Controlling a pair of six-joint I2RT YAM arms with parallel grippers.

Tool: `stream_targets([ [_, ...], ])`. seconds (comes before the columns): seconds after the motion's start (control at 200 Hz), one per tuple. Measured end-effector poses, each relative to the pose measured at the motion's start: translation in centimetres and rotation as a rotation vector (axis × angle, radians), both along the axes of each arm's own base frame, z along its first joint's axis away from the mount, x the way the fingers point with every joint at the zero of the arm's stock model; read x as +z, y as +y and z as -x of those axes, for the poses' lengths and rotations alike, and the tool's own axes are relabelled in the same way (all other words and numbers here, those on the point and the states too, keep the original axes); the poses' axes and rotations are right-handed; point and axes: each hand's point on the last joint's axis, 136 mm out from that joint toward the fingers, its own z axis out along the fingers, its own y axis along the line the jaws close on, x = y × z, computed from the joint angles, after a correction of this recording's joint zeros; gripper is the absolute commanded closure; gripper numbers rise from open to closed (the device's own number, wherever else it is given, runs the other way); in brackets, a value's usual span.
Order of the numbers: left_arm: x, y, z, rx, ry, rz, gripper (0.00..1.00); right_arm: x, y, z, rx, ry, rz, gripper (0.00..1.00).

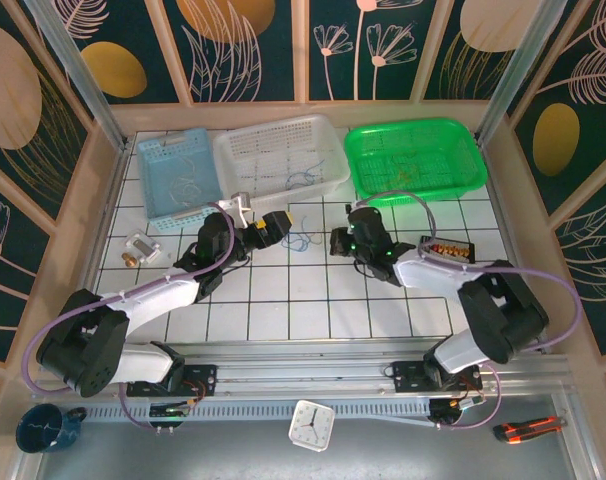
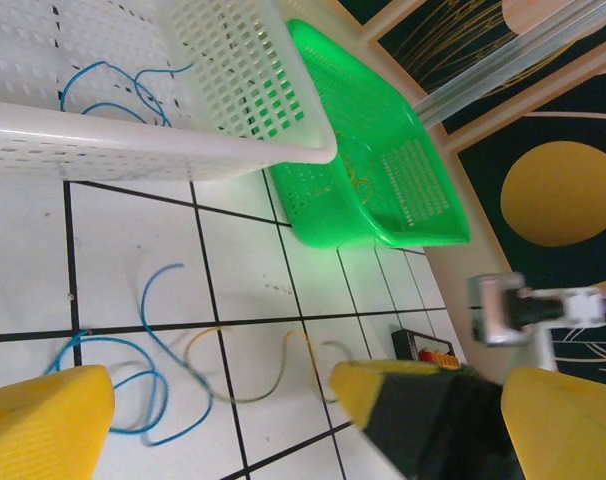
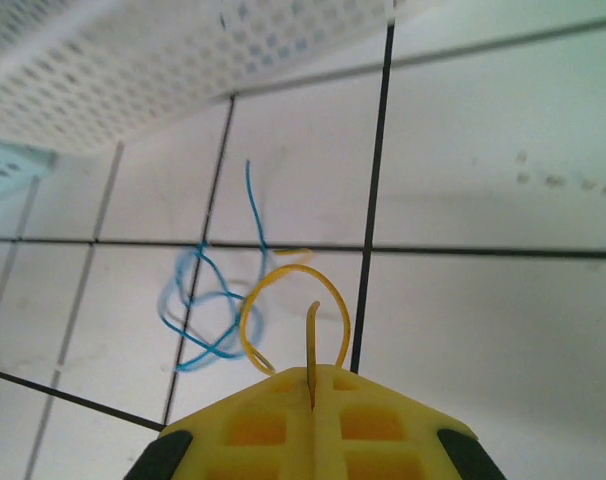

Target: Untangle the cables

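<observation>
Right gripper (image 3: 311,372): jaws together, clamped on the end of one yellow wire (image 3: 310,335). The wire loops up out of the fingertips and back toward the tile. My read: it holds the end so the yellow strand can be drawn clear of the blue.

Left gripper (image 1: 285,225): jaws wide apart, nothing between them. It hovers just beside the clump and faces the right gripper, probably placed to pin or take the blue while the yellow is pulled.

The clump (image 3: 218,310) lies flat on the white tiled table (image 1: 283,300) between the two grippers, just in front of the white basket (image 2: 163,150).

Count on the tile:
- 1 yellow wire, the one being held.
- Blue loops that look like 2 strands. They overlap, so I can't confirm that.

3 baskets along the back:
- Light-blue basket (image 1: 163,150), with pale wires inside.
- White basket, with 1 blue wire (image 2: 101,68) inside.
- Green basket (image 2: 323,200); I can't make out its contents.

The baskets look like drop bins for freed wires.
</observation>
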Motion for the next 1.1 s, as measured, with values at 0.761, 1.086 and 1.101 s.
stream_targets([
  [0.761,0.0,-1.0,0.3,-0.056,0.002,0.017,0.01,13.9,0.5,3.0,0.187,-0.238,-0.29,1.0],
  [1.086,-0.2,-1.2,0.4,-0.072,0.009,0.019,0.01,15.3,1.9,4.0,0.276,-0.254,-0.381,1.0],
  [1.101,-0.2,-1.2,0.4,-0.072,0.01,0.018,0.01,15.4,2.0,4.0,0.28,-0.257,-0.389,1.0],
])
